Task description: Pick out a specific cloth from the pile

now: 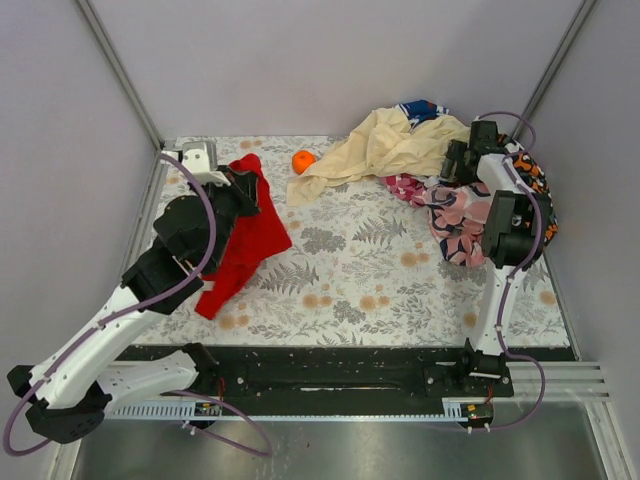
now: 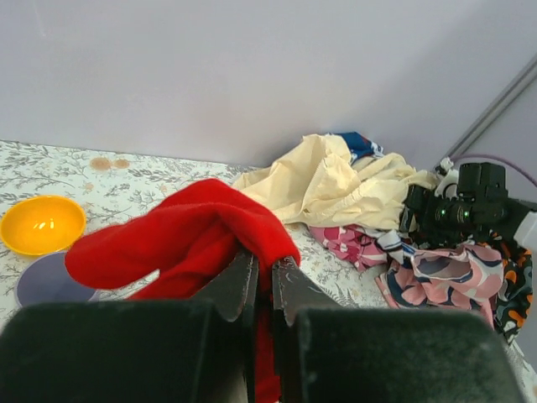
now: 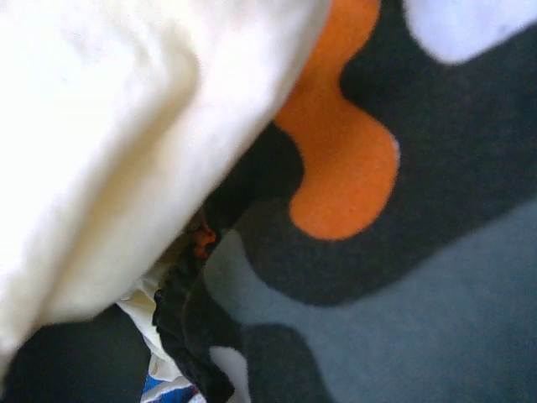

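Note:
The red cloth (image 1: 255,245) hangs at the left side of the table, lifted apart from the pile (image 1: 440,165), with its lower end touching the patterned tabletop. My left gripper (image 1: 252,192) is shut on it; in the left wrist view the red cloth (image 2: 185,235) drapes over the closed left gripper (image 2: 264,273). My right gripper (image 1: 460,158) rests down in the pile at the back right. The right wrist view is filled by beige fabric (image 3: 109,126) and black-orange patterned cloth (image 3: 369,218), and its fingers are hidden.
The pile holds a beige cloth (image 1: 385,145), pink floral cloth (image 1: 455,215), black-orange-white cloth (image 1: 532,180) and a blue-white piece (image 1: 425,108). A small orange ball lies near the back wall. Walls enclose the table on three sides.

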Robot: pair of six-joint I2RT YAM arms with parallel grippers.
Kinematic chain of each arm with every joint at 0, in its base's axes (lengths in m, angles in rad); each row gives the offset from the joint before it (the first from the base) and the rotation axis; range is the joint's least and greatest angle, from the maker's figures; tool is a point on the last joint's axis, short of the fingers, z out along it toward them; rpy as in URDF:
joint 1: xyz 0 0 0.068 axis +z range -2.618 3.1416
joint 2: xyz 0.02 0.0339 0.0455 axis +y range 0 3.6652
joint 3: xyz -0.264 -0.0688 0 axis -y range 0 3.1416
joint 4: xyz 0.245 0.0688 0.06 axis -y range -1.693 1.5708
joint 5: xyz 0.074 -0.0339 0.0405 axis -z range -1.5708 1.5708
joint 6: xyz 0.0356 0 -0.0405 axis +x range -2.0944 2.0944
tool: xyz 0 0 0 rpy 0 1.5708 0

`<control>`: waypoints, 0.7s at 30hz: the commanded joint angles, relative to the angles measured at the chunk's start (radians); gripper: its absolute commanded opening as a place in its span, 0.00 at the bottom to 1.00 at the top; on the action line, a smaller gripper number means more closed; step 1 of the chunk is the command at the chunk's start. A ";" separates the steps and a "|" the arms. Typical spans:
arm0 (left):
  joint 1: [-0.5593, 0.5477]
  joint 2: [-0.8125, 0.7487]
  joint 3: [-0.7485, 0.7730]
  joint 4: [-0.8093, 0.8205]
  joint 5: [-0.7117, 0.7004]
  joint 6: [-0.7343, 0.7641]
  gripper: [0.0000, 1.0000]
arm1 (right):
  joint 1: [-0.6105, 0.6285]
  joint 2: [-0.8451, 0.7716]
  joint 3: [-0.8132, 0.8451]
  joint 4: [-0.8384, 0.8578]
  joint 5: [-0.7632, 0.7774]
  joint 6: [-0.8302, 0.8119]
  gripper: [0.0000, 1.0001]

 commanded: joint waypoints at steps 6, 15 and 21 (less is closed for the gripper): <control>-0.005 0.106 0.104 0.041 0.145 -0.026 0.00 | -0.025 -0.243 -0.055 -0.134 0.022 -0.002 0.99; -0.003 0.270 0.081 0.088 0.169 -0.147 0.00 | -0.025 -0.401 -0.091 -0.214 -0.059 0.087 0.99; 0.008 0.403 0.005 -0.050 0.178 -0.306 0.00 | -0.024 -0.563 -0.252 -0.180 -0.176 0.125 0.99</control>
